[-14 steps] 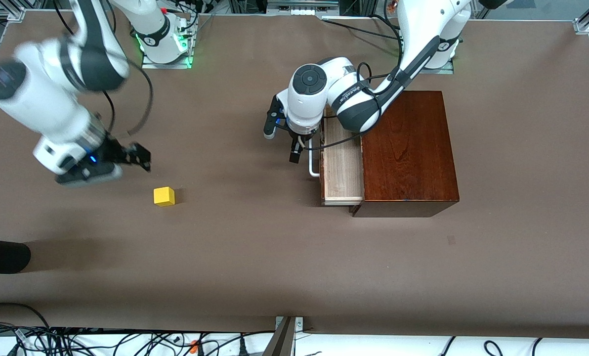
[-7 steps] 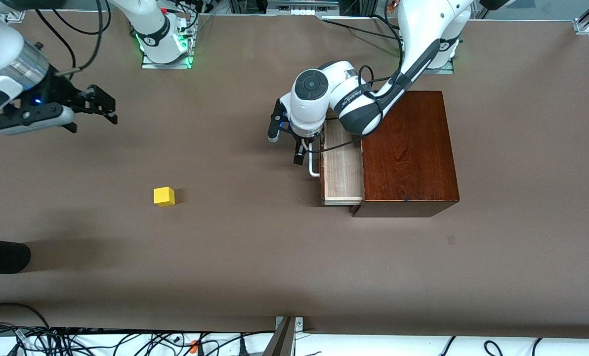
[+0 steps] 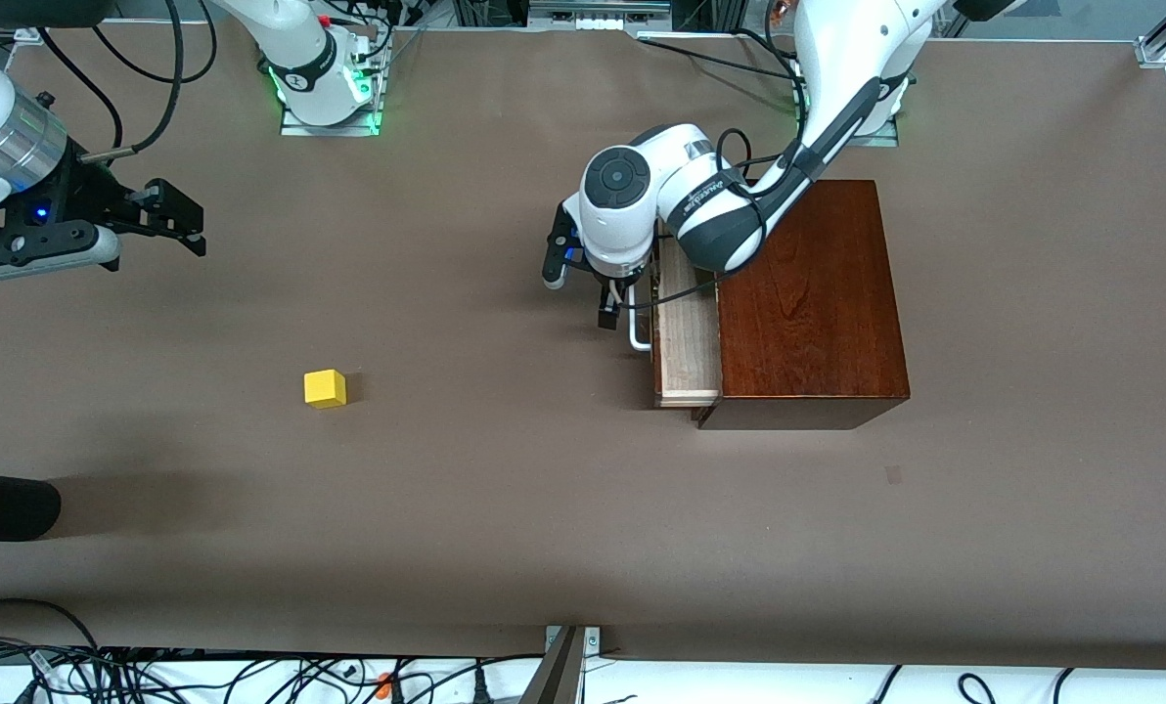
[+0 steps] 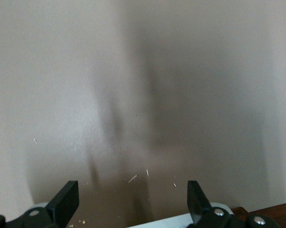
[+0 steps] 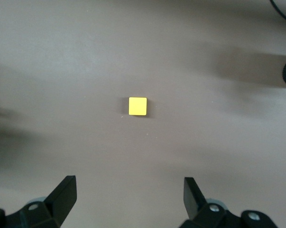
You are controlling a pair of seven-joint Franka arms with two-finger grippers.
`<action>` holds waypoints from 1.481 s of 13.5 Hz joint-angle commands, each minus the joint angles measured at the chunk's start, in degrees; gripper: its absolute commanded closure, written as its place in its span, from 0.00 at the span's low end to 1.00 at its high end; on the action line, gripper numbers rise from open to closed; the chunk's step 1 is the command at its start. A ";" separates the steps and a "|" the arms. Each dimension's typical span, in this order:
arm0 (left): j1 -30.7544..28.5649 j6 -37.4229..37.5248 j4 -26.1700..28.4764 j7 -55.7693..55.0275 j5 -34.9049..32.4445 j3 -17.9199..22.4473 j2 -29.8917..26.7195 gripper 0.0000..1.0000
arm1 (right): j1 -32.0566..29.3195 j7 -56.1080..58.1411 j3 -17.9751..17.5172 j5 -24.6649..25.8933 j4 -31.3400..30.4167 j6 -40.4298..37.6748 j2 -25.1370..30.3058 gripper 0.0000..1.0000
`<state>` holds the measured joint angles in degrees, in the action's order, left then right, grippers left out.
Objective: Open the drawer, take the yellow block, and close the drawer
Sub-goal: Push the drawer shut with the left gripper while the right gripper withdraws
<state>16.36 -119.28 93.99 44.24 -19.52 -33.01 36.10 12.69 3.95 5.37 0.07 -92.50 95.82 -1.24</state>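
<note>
The yellow block (image 3: 325, 388) lies on the bare table toward the right arm's end; it also shows in the right wrist view (image 5: 137, 106). My right gripper (image 3: 180, 217) is open and empty, up over the table at that end, apart from the block; the right wrist view (image 5: 128, 197) shows its spread fingers. The drawer (image 3: 689, 337) stands partly out of the dark wooden box (image 3: 808, 303), its pale inside showing. My left gripper (image 3: 614, 305) is open at the drawer's white handle (image 3: 639, 334). In the left wrist view (image 4: 132, 204) the handle (image 4: 171, 221) lies between the fingers.
A black rounded object (image 3: 6, 506) lies at the table's edge at the right arm's end, nearer to the front camera than the block. Cables hang along the table's front edge (image 3: 250, 675). Brown tabletop (image 3: 505, 489) lies between block and box.
The drawer has slid farther into the box, with my left gripper moving along at the handle. My right gripper has lifted off and moved away from the block, toward the table's end.
</note>
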 commanded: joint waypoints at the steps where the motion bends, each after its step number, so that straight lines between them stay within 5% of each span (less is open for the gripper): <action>1: -4.66 3.36 1.02 4.61 -2.89 0.76 -1.30 0.00 | -0.74 -1.40 0.51 0.81 1.80 0.06 -0.61 0.00; 10: -6.43 5.91 0.93 5.95 -2.80 0.49 -2.61 0.00 | -0.30 -1.40 0.43 0.54 1.62 2.09 -1.14 0.00; 14: -6.43 8.53 0.58 0.52 4.20 0.23 -8.22 0.00 | -0.30 -1.40 0.51 0.54 1.53 2.09 -1.14 0.00; 17: -9.40 17.38 -5.37 -2.30 8.35 0.32 -11.83 0.00 | -0.30 -1.40 0.51 0.54 1.53 2.09 -1.14 0.00; 20: -13.97 31.35 -17.04 -5.03 11.44 0.49 -12.63 0.00 | -0.30 -1.40 0.51 0.54 1.53 2.09 -1.14 0.00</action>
<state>5.19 -95.66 84.38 40.83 -10.22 -32.35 23.23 12.66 3.19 6.15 0.47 -92.16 98.59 -1.98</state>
